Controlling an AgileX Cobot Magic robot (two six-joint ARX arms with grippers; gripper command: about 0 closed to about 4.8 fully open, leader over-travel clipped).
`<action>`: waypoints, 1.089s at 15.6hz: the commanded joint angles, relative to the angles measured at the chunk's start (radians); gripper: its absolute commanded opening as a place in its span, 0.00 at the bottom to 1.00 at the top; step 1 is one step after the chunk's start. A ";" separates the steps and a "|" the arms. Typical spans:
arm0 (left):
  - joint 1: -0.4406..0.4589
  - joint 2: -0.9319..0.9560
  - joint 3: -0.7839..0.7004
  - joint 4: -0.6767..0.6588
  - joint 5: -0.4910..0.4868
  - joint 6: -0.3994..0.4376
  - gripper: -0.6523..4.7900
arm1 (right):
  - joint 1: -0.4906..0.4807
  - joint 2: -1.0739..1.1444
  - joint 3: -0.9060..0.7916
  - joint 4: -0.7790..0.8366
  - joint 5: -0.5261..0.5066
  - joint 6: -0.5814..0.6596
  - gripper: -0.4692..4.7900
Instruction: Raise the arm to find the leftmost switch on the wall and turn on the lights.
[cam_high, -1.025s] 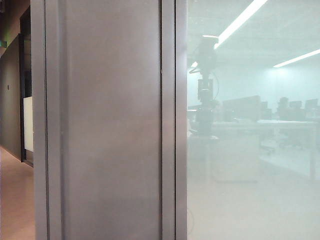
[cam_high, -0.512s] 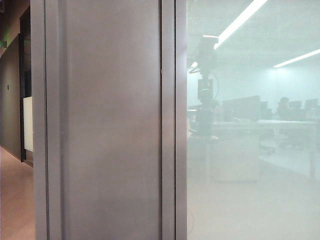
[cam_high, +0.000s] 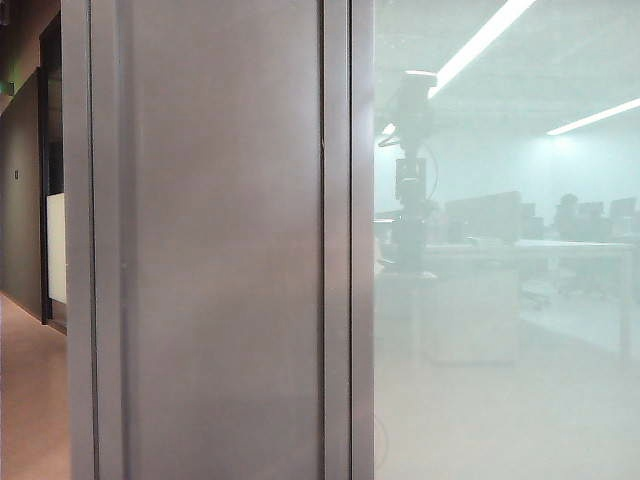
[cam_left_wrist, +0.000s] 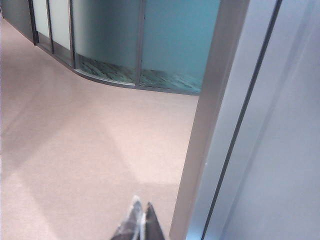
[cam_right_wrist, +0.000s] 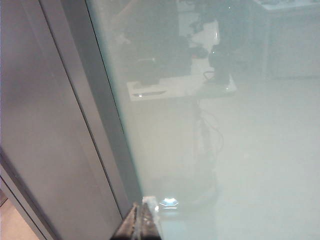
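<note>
No switch shows in any view. The arm (cam_high: 410, 180) appears only as a hazy dark upright silhouette in the frosted glass (cam_high: 520, 380) on the right of the exterior view. My left gripper (cam_left_wrist: 141, 207) is shut with nothing in it, above pink floor beside a metal frame post (cam_left_wrist: 210, 125). My right gripper (cam_right_wrist: 141, 206) is also shut and empty, its tips close to the frosted glass (cam_right_wrist: 260, 165) where it meets the grey panel (cam_right_wrist: 45, 140). The glass there carries a dim dark reflection of the robot (cam_right_wrist: 165, 50).
A brushed metal wall panel (cam_high: 220, 250) fills the left half of the exterior view. A corridor with pink floor (cam_high: 30, 400) runs past it on the far left. Two bright ceiling strips (cam_high: 490, 35) and desks (cam_high: 560, 250) show through the glass. Curved glass partitions (cam_left_wrist: 115, 45) stand across the floor.
</note>
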 joint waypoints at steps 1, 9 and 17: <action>0.002 -0.001 0.002 0.012 0.005 0.009 0.11 | 0.000 0.000 0.004 0.013 0.004 -0.003 0.09; 0.002 -0.001 0.002 0.012 0.028 0.020 0.11 | 0.000 0.000 0.004 0.013 0.004 -0.003 0.09; 0.002 -0.001 0.002 0.009 0.028 0.022 0.11 | 0.000 0.000 0.004 0.013 0.004 -0.003 0.09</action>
